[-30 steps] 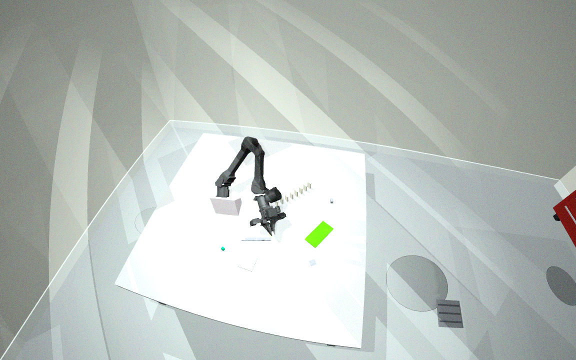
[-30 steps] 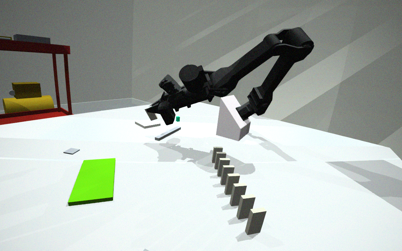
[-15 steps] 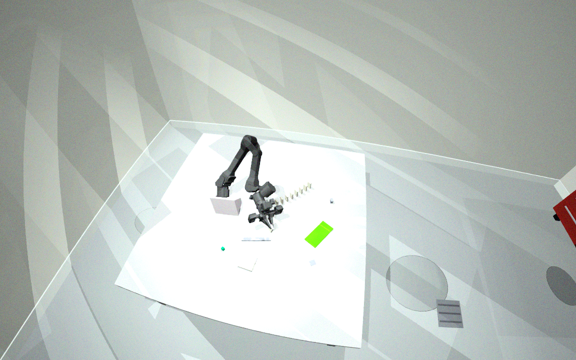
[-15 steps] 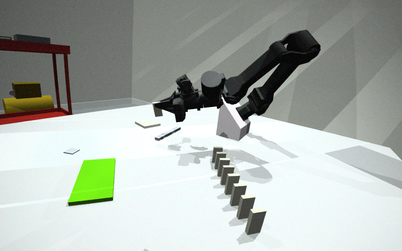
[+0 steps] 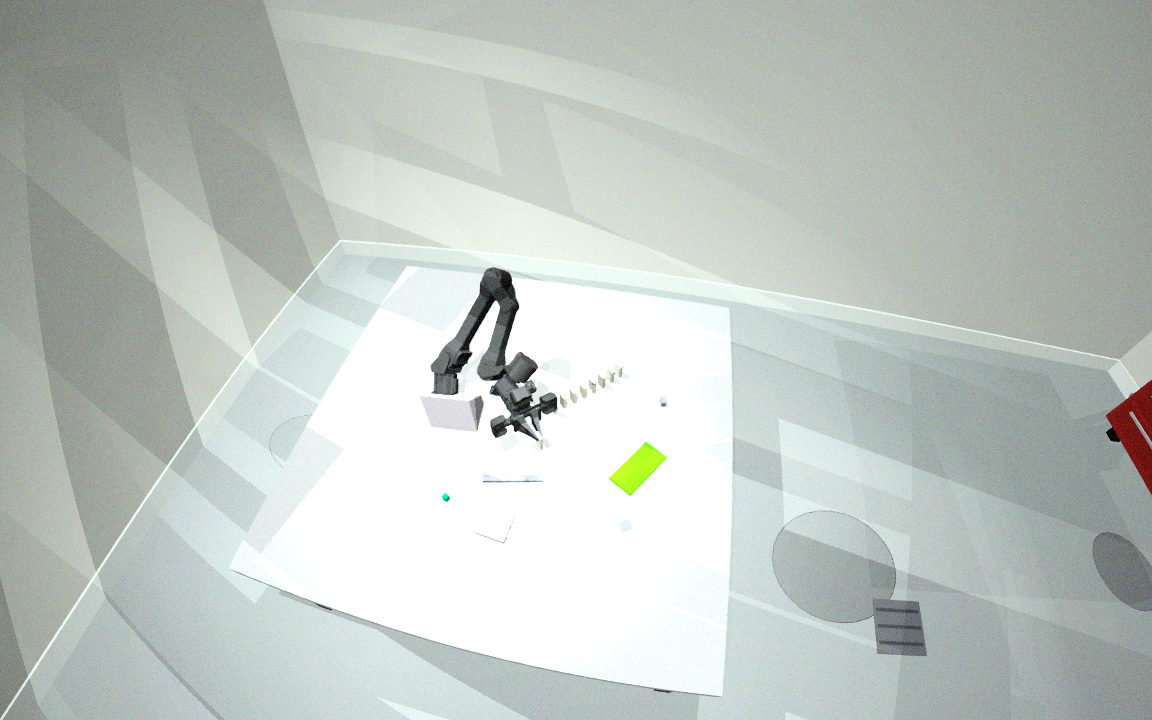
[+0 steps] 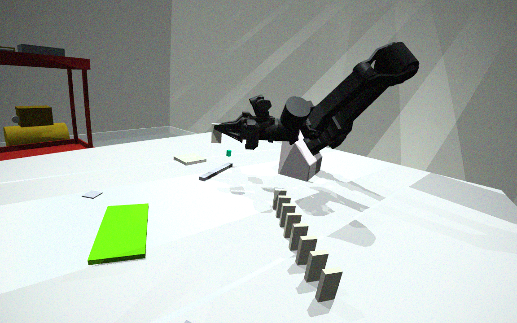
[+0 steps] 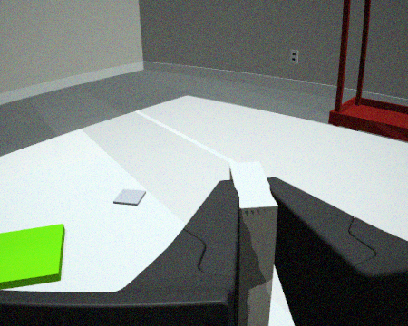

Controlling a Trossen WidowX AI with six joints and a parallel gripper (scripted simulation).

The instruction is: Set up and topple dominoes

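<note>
Several pale grey dominoes stand upright in one evenly spaced row; the end domino [image 6: 328, 285] nearest the exterior camera and the far-end domino [image 6: 279, 199] nearest the arm's base are both upright. The row's middle domino [image 5: 593, 386] shows in the top view. My gripper [image 5: 538, 437] [image 6: 216, 127] [image 7: 247, 193] is shut on another domino [image 5: 541, 444] [image 6: 216, 137] [image 7: 257, 235]. It holds this domino about upright, above the table and away from the row, on the side of the arm-end domino. The held domino's lower part is cut off in the wrist view.
A green slab [image 5: 638, 468] [image 6: 120, 233] [image 7: 24, 255] lies beside the row. A grey bar [image 5: 512, 478] [image 6: 216, 172], an off-white tile [image 5: 495, 527] [image 6: 189, 159], a small grey tile [image 5: 625, 525] [image 6: 92, 194] [image 7: 130, 196] and a teal block [image 5: 446, 497] [image 6: 228, 153] also lie on the table.
</note>
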